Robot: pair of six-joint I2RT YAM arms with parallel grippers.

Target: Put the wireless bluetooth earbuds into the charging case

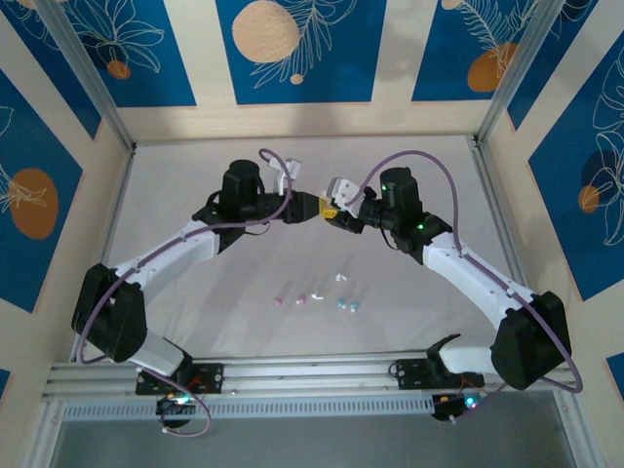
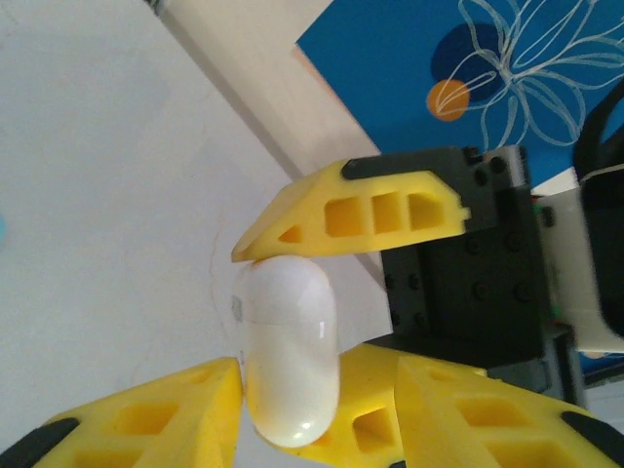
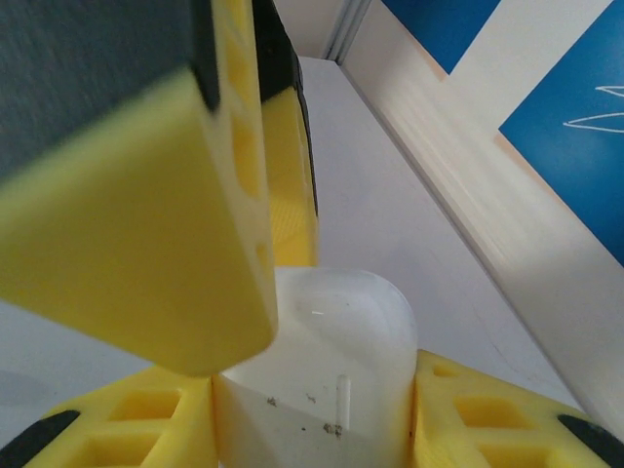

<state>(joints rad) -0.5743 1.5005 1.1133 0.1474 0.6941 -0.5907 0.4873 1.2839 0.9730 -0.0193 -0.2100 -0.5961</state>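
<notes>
Arms: white shells on the long links of my left arm (image 1: 166, 255) and right arm (image 1: 468, 275), bulky black housings at the joints. A purple cable (image 1: 419, 153) loops along each arm. Left gripper (image 1: 310, 207) and right gripper (image 1: 336, 214) have yellow wedge fingers (image 2: 136, 424) with rectangular cut-outs and black inserts near the root. The right gripper's body is matte black with recessed round screw holes. Small green lights glow at both bases (image 1: 180, 378).
</notes>
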